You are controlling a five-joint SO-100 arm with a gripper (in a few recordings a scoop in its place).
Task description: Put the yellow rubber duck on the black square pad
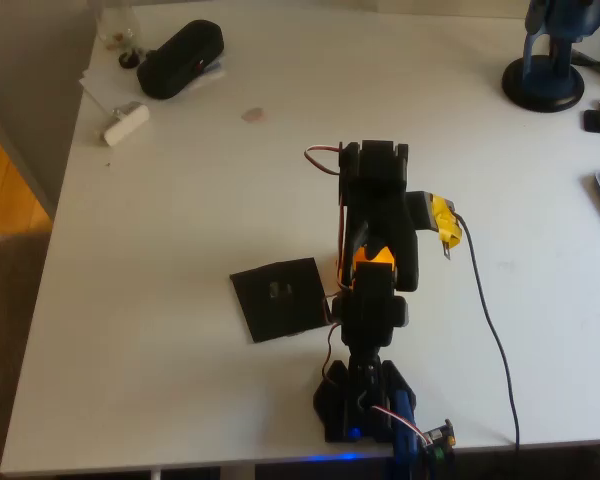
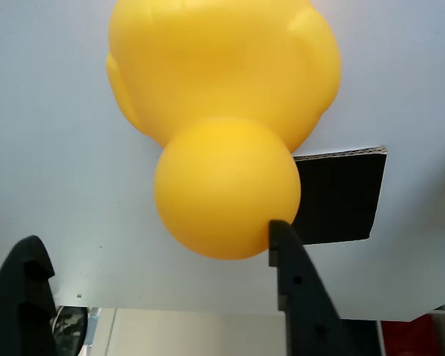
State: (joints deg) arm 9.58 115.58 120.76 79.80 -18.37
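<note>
Yellow rubber duck (image 2: 222, 126) sits between the spread fingers of the gripper (image 2: 159, 289) (one fingertip touches it, grip uncertain), right of the black square pad (image 1: 280, 298). Moving it onto the pad remains.

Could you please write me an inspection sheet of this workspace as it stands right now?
Surface: white table, a faint brownish stain near the back.
Job's things: duck close before the claw; in the overhead view an orange-yellow patch under the arm. Black pad flat, left of the arm, nothing on it.
Clutter: black case, white block and papers, back left.
Claw: open, duck's head near the right finger; contact unclear.
Cables: a black cable runs to the front edge.
Surroundings: blue stand back right; wooden floor on the left.
</note>
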